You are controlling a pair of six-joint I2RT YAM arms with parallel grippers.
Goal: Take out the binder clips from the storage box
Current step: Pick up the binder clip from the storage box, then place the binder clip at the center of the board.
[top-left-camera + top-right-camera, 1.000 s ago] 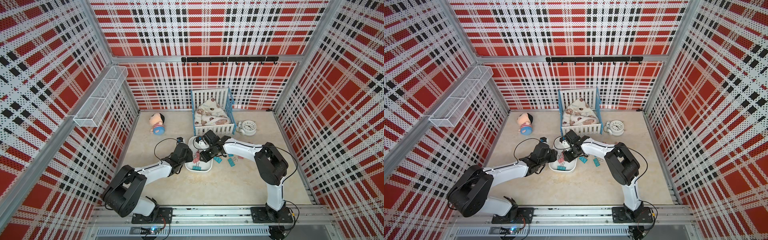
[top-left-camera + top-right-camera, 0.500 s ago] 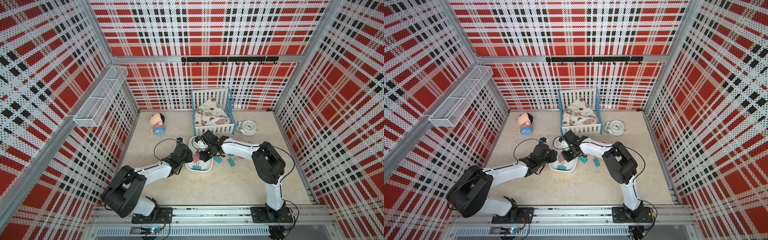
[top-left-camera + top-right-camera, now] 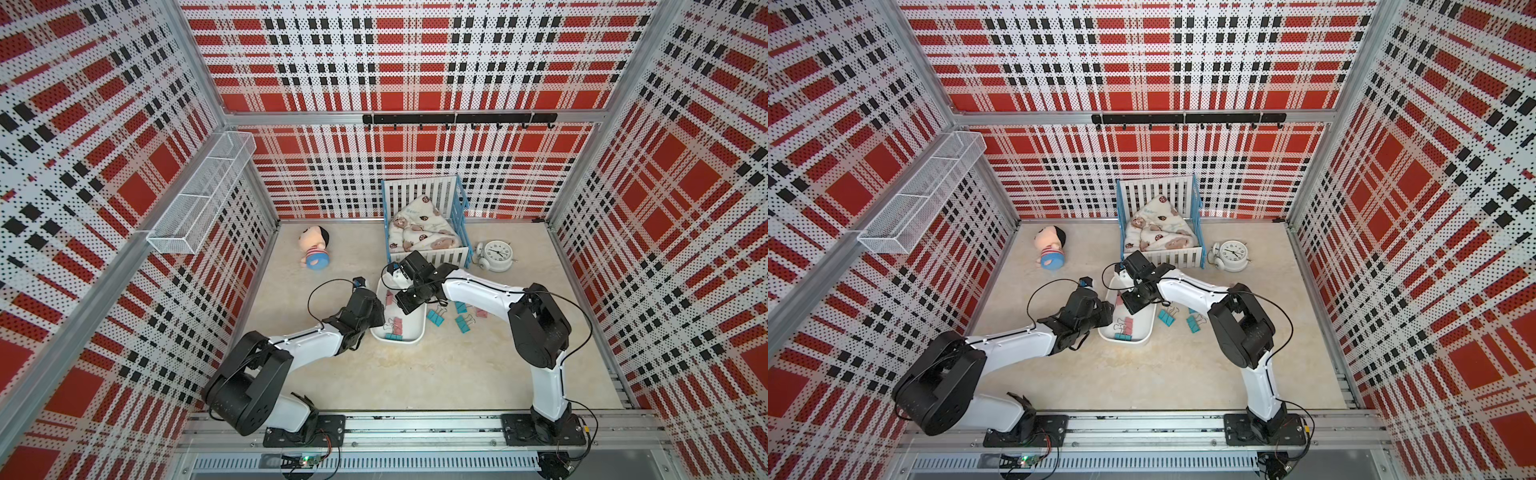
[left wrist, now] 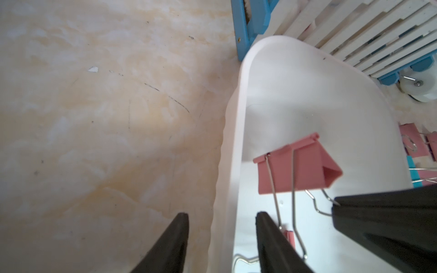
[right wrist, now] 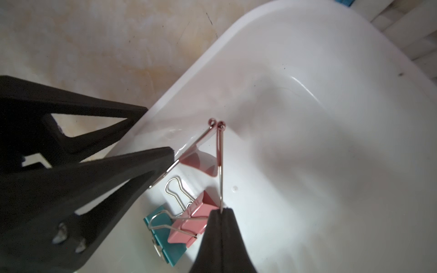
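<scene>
The right gripper (image 5: 219, 211) has its fingers (image 5: 233, 234) pressed flat together on one wire handle (image 5: 220, 165) of a pink binder clip (image 4: 295, 170), which stands inside the storage box (image 4: 238, 118) close to the wall at its 9 o'clock side. The clip's second handle splays off toward the left gripper (image 4: 221, 215). That gripper's fingers (image 4: 172, 243) sit one outside and one inside that same wall, straddling it loosely.

Another pink clip (image 5: 186, 227) and a teal clip (image 5: 163, 236) lie on the box floor just beside the held one. In a top view the box (image 3: 411, 336) sits mid-table, at 6 o'clock of the crib (image 3: 440, 251). Several freed clips (image 3: 435, 318) rest on the table at its 3 o'clock.

I judge the step in hand to be one more pick, with the grip made and the lift just begun. The lift calls for a straight rise, since the clip will dangle and swing from a single thin wire. After that comes a carry over the wall toward 3 o'clock and a release among the others.

Compared with a second ago, the right arm's elbow has swung slightly toward 9 o'clock. The left arm, the box and the outside clips look unmoved.
</scene>
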